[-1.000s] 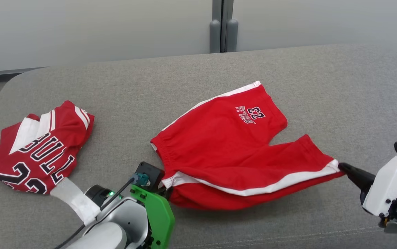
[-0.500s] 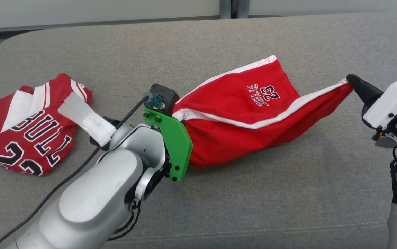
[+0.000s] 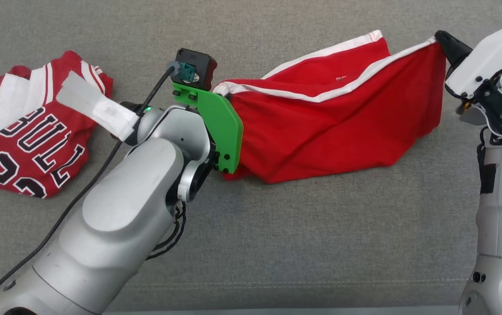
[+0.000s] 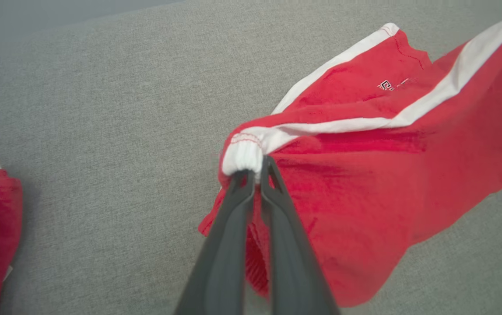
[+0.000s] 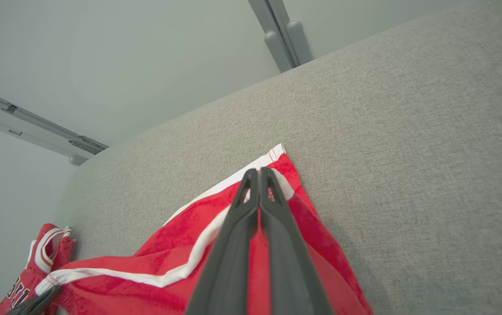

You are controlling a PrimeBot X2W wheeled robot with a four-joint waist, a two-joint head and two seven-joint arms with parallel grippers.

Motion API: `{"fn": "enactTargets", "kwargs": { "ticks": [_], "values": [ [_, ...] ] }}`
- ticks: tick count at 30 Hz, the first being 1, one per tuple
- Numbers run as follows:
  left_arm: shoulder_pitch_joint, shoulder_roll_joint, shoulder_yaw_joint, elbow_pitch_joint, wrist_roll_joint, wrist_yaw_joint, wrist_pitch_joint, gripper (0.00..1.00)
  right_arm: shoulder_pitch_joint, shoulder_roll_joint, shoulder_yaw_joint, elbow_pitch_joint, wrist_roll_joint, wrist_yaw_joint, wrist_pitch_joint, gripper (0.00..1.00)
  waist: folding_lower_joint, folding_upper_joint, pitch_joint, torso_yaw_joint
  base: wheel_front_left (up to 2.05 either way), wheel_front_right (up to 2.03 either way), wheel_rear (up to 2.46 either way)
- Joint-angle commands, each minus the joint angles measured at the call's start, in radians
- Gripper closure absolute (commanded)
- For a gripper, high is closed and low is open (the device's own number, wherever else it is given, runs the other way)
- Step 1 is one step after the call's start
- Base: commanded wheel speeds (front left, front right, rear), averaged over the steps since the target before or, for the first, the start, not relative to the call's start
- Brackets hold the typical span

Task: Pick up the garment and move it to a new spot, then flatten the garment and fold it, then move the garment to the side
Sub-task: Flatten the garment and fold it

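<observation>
Here the red shorts (image 3: pixel 329 127) hang stretched between the two grippers over the grey cushion (image 3: pixel 321 245). The left gripper (image 4: pixel 257 169) has its fingers pressed together on a bunched white corner at one end of the shorts, the cloth pinched right at the tips. The right gripper (image 5: pixel 258 175) is closed the same way on the opposite corner, where the white stripe (image 3: pixel 321 94) meets the hem.

In the head view the stripe dips in a slack, shallow V from one grip to the other, forming the top edge of the cloth. Below it the red fabric sags in a loose pouch, deepest nearer the left arm, and casts a shadow on the cushion – whether its lowest fold touches the cushion I cannot tell. Behind the stripe a second layer of the shorts shows, with its own white edge and a scrap of small print, too little of it visible to read.

The left arm's green plate (image 3: pixel 222 124) sits just in front of the shorts' left end, with a black camera block (image 3: pixel 194 65) above it.

A red jersey (image 3: pixel 27 135) with large black-and-white letters and numerals lies crumpled on the cushion at the robot's left – well apart from the shorts. In the right wrist view a pale wall (image 5: pixel 145 57) rises beyond the cushion's far edge.
</observation>
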Motion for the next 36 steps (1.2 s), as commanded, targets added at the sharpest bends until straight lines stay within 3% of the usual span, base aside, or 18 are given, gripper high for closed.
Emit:
{"fn": "enactTargets", "kwargs": {
  "ticks": [1, 11, 33, 34, 35, 36],
  "values": [
    [-0.024, -0.008, 0.01, 0.014, 0.008, 0.004, -0.016, 1.0, -0.022, -0.003, 0.001, 0.015, -0.01, 0.0, -0.015, 1.0, 0.0, 0.0, 0.028, 0.016, 0.0, 0.0, 0.0],
    [-0.054, -0.048, 0.033, 0.116, 0.005, 0.016, -0.086, 1.0, -0.099, -0.022, 0.027, 0.134, -0.056, 0.0, -0.135, 1.0, 0.0, 0.0, 0.061, 0.045, 0.0, 0.0, 0.0],
    [-0.086, -0.097, 0.022, 0.198, -0.011, -0.025, -0.138, 1.0, -0.262, -0.055, 0.018, 0.434, -0.142, 0.0, -0.357, 1.0, 0.0, 0.0, 0.094, 0.092, 0.0, 0.0, 0.0],
    [-0.087, -0.099, 0.02, 0.202, -0.012, -0.027, -0.139, 0.72, -0.268, -0.054, 0.017, 0.446, -0.145, 0.0, -0.368, 1.0, 0.0, 0.0, 0.096, 0.094, 0.0, 0.0, 0.0],
    [-0.09, -0.1, 0.02, 0.203, -0.007, -0.029, -0.148, 0.0, -0.272, -0.054, 0.013, 0.458, -0.147, 0.0, -0.379, 0.11, 0.0, 0.0, 0.098, 0.095, 0.0, 0.0, 0.0],
    [-0.092, -0.102, 0.022, 0.206, -0.007, -0.029, -0.154, 0.0, -0.278, -0.053, 0.005, 0.469, -0.147, 0.0, -0.397, 0.0, 0.0, 0.0, 0.1, 0.096, 0.0, 0.0, 0.0]
  ]
}}
